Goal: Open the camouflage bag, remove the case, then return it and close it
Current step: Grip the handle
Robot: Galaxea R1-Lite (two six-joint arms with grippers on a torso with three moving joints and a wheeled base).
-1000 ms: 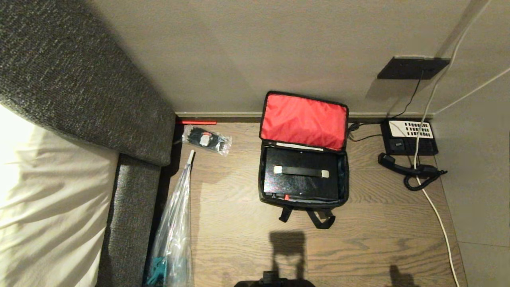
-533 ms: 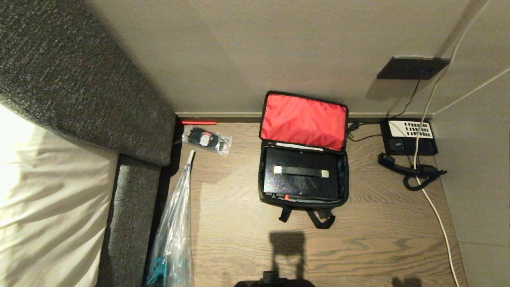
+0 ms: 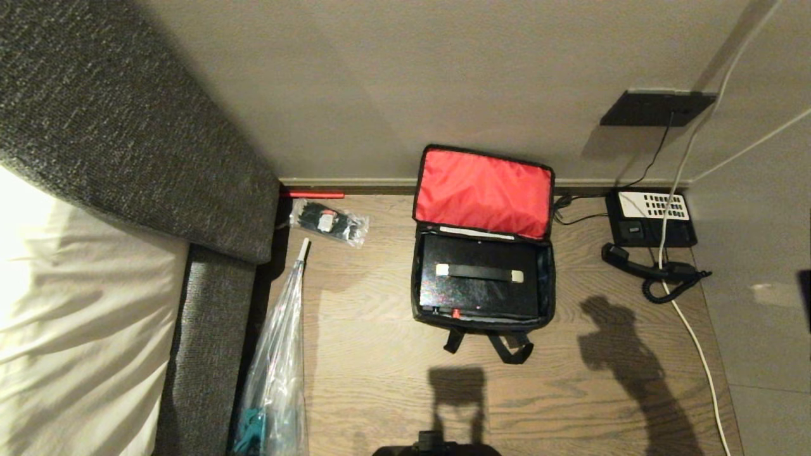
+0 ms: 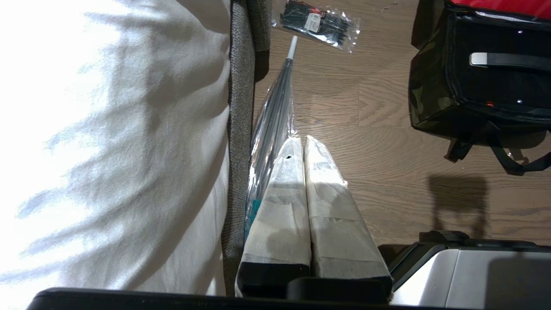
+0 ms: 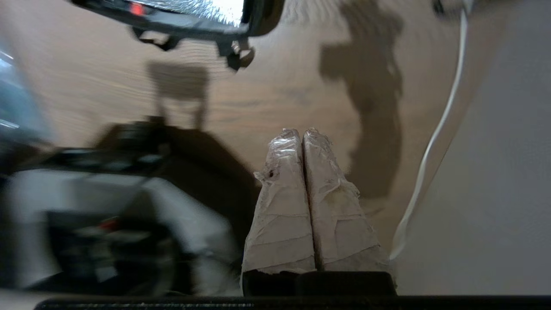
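Since the earlier frame a long arm shadow (image 3: 624, 367) has spread across the floor (image 3: 380, 342) right of the one camouflage bag (image 3: 483, 253), which sits unmoved against the wall, red-lined lid up, one black case (image 3: 479, 278) inside. One telephone (image 3: 649, 218), one small packet (image 3: 328, 221) and one clear plastic umbrella (image 3: 275, 373) share the floor. Only the wrist views show the two end effectors: left end effector (image 4: 303, 142) and right end effector (image 5: 302, 134), each pressed closed, holding nothing.

Warm dim light; glare on bedding (image 3: 38, 266) at 9 o'clock; hard shadows on floor (image 3: 380, 354); right wrist view motion-blurred.
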